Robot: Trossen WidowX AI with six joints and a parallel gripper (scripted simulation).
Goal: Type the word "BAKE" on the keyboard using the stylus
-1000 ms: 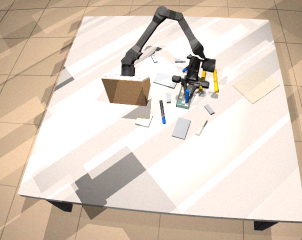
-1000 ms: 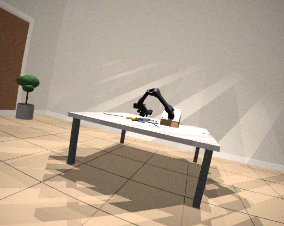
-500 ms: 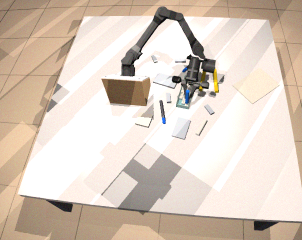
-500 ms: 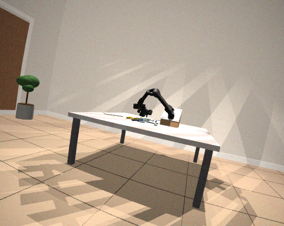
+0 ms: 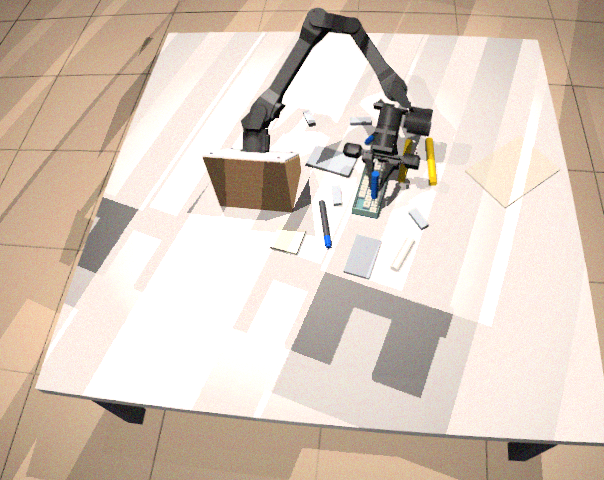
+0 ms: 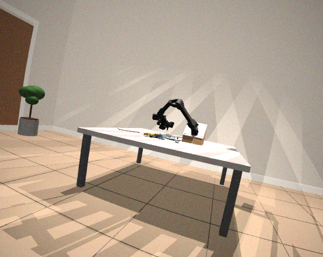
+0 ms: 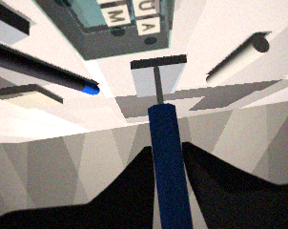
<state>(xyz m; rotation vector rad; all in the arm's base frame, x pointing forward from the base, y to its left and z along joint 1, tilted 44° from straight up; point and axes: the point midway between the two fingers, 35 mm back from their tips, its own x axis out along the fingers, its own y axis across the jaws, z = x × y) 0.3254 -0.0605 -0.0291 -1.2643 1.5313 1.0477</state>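
My gripper (image 5: 376,173) (image 7: 167,151) is shut on the blue stylus (image 5: 374,184) (image 7: 169,167), which points down with its thin grey tip away from the fingers. The teal keyboard (image 5: 365,212) (image 7: 101,46) lies beneath, partly hidden by the gripper in the top view. The stylus is over its near end in that view. In the wrist view the keys M (image 7: 115,17), A (image 7: 148,27) and U (image 7: 143,6) show at the keyboard's end. The tip shows just past that end, clear of the keys in the picture; its exact height is unclear.
Two yellow tools (image 5: 431,161) lie right of the keyboard. A dark marker (image 5: 324,219) (image 7: 44,69) with a blue end lies left. A grey pad (image 5: 363,256) (image 7: 146,86) and a white stick (image 5: 403,254) (image 7: 236,59) lie in front. A brown box (image 5: 255,183) stands under the arm's base.
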